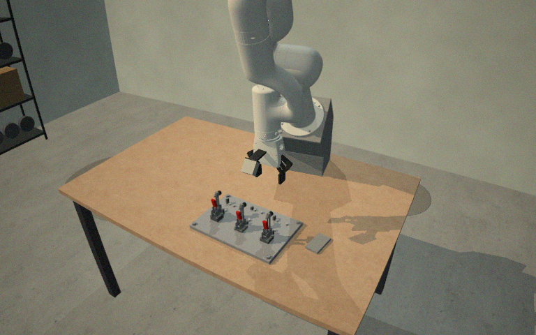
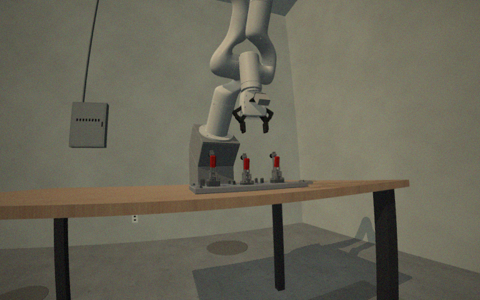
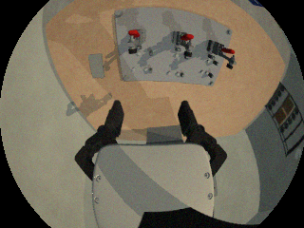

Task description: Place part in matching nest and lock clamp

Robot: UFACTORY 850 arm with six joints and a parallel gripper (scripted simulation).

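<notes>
The rest pads and stop blocks on the fixture plate are too small to tell apart in the top view, so which nest fits stays unclear. In the exterior view the part is out of sight. The arm is cut off by the upper edge in the top and exterior views, and the shelf rack by the left edge of the top view. A dark shape runs off the bottom of the wrist view.
</notes>
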